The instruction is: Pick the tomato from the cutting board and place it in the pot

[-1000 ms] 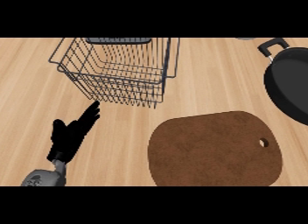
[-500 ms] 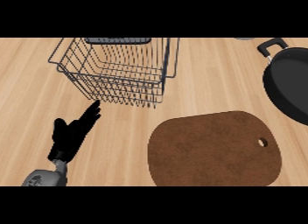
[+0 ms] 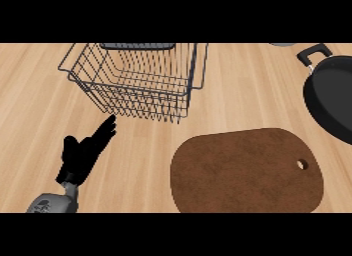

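Left hand (image 3: 85, 156) at lower left, fingers straight, holding nothing, tips near wire basket (image 3: 138, 82). Right hand out of view. Brown cutting board (image 3: 245, 172) lies bare on worktop (image 3: 31, 110); no tomato visible anywhere. Black pot (image 3: 343, 102) cut off by right edge.

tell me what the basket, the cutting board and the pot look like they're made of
Basket: thin dark metal wire, judging by its open grid of rods. Cutting board: probably wood, matte dark brown with a mottled grain and a hanging hole. Pot: looks like black metal with a dull sheen, possibly coated.
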Controlling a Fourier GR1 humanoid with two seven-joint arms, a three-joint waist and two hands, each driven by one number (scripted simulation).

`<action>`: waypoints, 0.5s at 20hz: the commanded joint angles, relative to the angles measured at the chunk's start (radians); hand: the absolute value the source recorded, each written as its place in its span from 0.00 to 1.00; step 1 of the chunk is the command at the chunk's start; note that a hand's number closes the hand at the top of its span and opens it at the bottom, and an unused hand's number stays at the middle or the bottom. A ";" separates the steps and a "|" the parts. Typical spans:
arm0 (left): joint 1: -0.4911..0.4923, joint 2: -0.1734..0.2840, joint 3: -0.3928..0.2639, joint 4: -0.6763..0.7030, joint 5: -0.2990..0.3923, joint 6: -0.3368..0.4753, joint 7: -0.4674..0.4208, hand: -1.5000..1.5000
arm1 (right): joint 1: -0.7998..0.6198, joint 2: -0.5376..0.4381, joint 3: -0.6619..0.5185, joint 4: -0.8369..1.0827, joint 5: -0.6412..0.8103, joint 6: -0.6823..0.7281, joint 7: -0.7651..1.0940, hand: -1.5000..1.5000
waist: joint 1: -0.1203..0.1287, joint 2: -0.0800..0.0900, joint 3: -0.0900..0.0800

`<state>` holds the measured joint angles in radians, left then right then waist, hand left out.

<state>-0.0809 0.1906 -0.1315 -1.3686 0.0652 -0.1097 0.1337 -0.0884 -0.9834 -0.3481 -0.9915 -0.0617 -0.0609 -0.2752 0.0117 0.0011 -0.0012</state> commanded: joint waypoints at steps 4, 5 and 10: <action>-0.038 -0.025 -0.006 0.003 -0.016 0.006 0.020 0.50 | -0.258 -0.064 0.167 0.045 0.151 0.052 0.240 1.00 | 0.020 0.005 0.001; -0.079 -0.015 0.014 -0.022 0.012 -0.005 0.102 0.50 | -0.279 -0.035 0.187 0.099 0.190 0.036 0.188 1.00 | 0.018 0.005 0.002; 0.014 -0.036 -0.022 -0.034 -0.032 0.007 0.017 0.50 | -0.465 0.011 0.287 0.270 0.326 0.046 0.210 1.00 | 0.033 0.008 0.002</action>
<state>-0.1030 0.1697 -0.1347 -1.3750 0.0528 -0.1154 0.1582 -0.4355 -0.9889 -0.1291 -0.8324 0.1719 -0.0280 -0.0765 0.0354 0.0072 0.0001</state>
